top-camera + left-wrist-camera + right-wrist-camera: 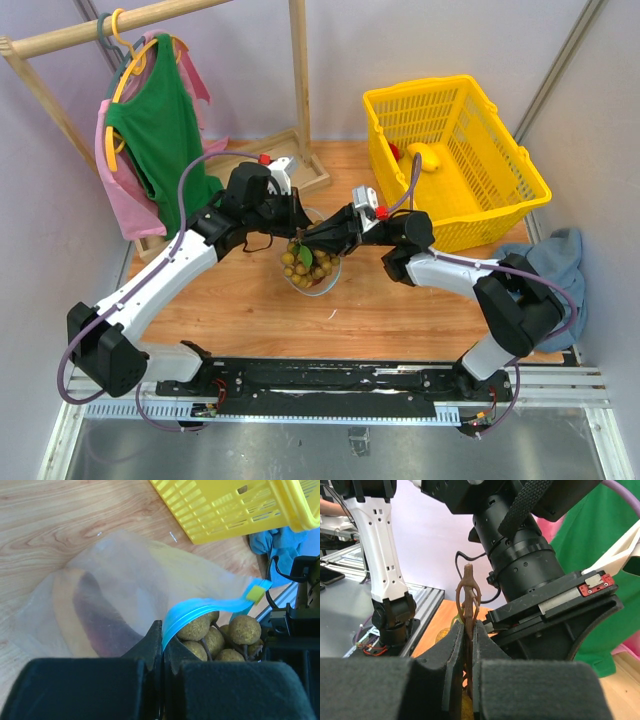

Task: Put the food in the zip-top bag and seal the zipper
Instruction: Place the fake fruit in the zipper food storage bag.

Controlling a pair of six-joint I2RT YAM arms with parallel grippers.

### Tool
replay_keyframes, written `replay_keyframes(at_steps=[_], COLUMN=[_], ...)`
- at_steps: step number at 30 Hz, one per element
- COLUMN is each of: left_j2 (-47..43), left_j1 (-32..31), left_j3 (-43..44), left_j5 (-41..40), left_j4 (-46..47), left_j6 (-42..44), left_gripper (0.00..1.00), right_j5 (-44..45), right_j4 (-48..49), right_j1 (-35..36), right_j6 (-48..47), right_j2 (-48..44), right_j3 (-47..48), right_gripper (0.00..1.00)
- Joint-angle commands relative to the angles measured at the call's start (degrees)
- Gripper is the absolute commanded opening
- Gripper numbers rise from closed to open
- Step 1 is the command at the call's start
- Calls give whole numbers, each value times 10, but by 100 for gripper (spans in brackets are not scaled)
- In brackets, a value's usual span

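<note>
The clear zip-top bag (322, 283) lies mid-table between both arms. My left gripper (163, 635) is shut on its blue zipper strip (200, 607), holding the mouth edge up; it also shows in the top view (298, 224). A dark red elongated piece (100, 617) shows through the bag wall (125, 570). My right gripper (468, 630) is shut on the brown stem (468, 592) of the bunch of tan-brown fruits (220, 632), which hangs at the bag's mouth under the strip (308, 262). The small red, yellow and orange fruits are not distinguishable.
A yellow plastic basket (455, 150) stands at the back right with a yellow item inside. A wooden rack with a green and a pink garment (160, 130) stands at the back left. A blue cloth (560, 265) lies at the right edge.
</note>
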Motion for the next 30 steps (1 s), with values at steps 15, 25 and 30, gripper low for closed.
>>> replay_keyframes(at_steps=[15,25,30], left_j2=[-34,-29,-25], left_j1=[-4,-4,-4], left_j3=[23,41,53], left_j5=[14,40,41], left_j4=[-87,-94,-92], left_j6=[45,44,33], left_gripper=[0,0,0], right_j5=[-8,-4,-3], right_j4=[-5,-178,-160], right_j1=[-48,-43,-38], right_j6=[-207,-348,-344], right_j2=[-48,-57,-39], right_j3=[-54,-38,-31], right_gripper=[1,2,17])
